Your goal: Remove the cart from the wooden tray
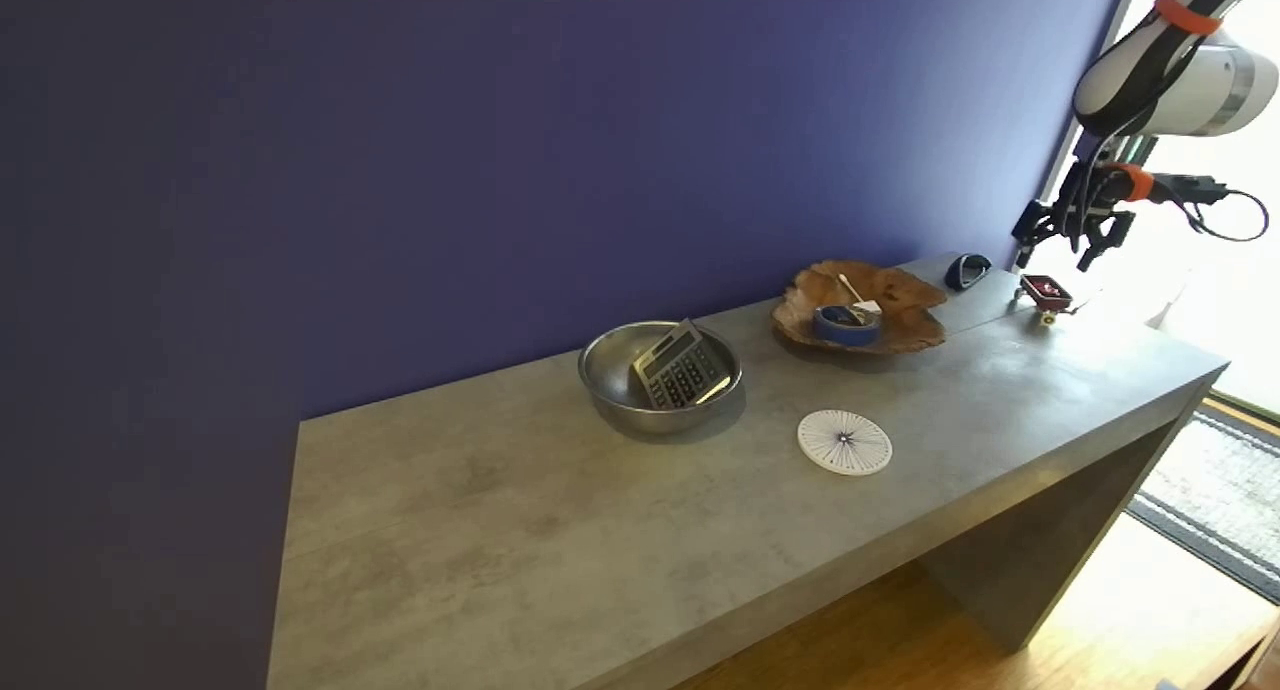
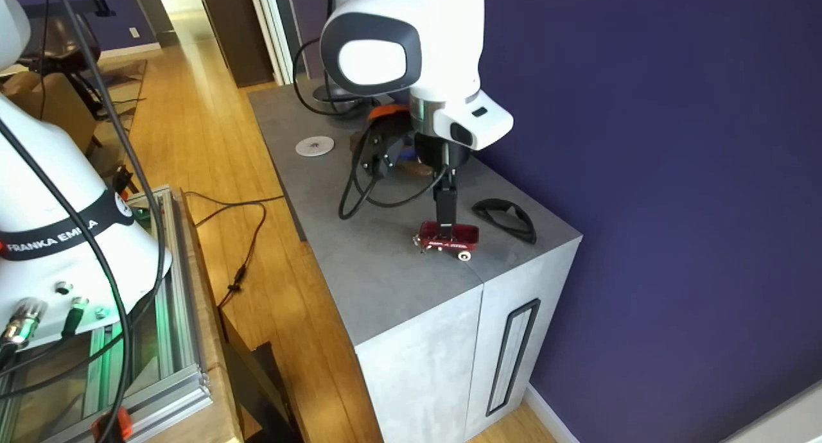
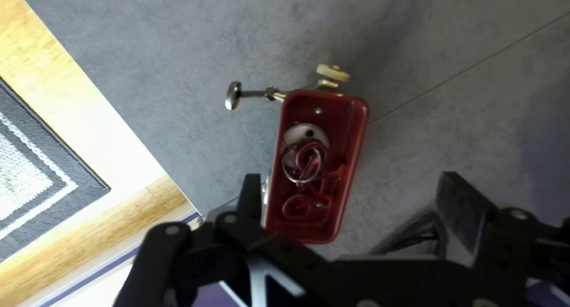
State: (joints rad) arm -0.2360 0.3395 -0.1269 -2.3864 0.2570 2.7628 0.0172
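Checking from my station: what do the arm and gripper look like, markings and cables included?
The arm is white with rounded shells; a dark band on its lower part bears white lettering starting FRANKA. Black cables hang in loops, and orange straps wrap it. The gripper is black, with two blocky fingers.

Counter (image 1: 600, 530): both exterior views, farther off, are looking down from opposite ends, sharing it
Cart (image 3: 339, 131): wrist view is facing down from close above

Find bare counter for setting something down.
Bare: the counter's end, bordered by bowl, wall and front edge; also between disc and cart. Crowded: by the wall, around tray and black band; fingers hang over the cart.
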